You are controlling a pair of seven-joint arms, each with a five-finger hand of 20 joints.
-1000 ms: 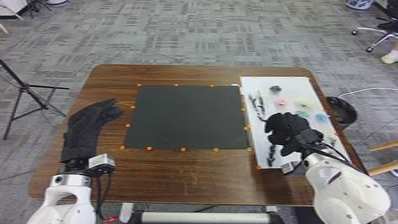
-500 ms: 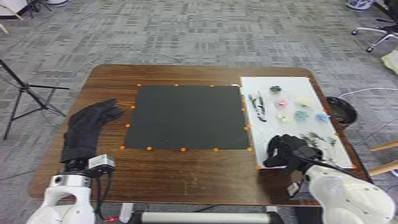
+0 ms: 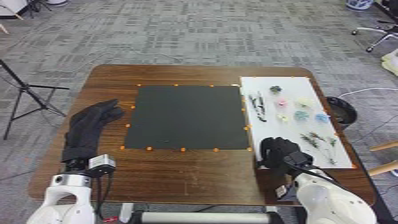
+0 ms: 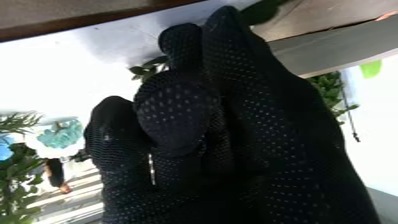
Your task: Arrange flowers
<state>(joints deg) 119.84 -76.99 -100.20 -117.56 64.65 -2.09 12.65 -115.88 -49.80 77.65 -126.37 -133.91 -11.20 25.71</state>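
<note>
At the near left corner of the white board (image 3: 293, 128), right hand (image 3: 282, 154) is low, back of the black glove up. Can't tell if it's clenched or grasping something. In the right wrist view, a leafy sprig (image 4: 148, 68) sticks out just beside the glove; can't tell if it's held. 1 dark leaf (image 4: 259, 11) is near the glove too.

Left hand (image 3: 92, 122) is over the left side of the brown table (image 3: 195, 172), released, fingers loose and fairly straight, well apart from the flowers.

Flowers are on the white board, right side of table: 1 dark green flower (image 3: 275, 89) in the far part, then 1 pink flower (image 3: 282, 102) and 1 pale yellow flower (image 3: 304, 102) side by side. Nearer, in a row: 1 yellow-green flower (image 3: 283, 118), 1 teal flower (image 3: 301, 115), 1 blue flower (image 3: 322, 117). Dark stems (image 3: 258, 107) lie lengthwise by the board's left edge. Green sprigs (image 3: 312, 139) lie in the near right part, to the right of the right hand.

Black mat (image 3: 187, 117) is mid-table, between left hand and board, orange markers (image 3: 183, 149) around it. Black bin (image 3: 344, 111) is just beside the table's right edge.
</note>
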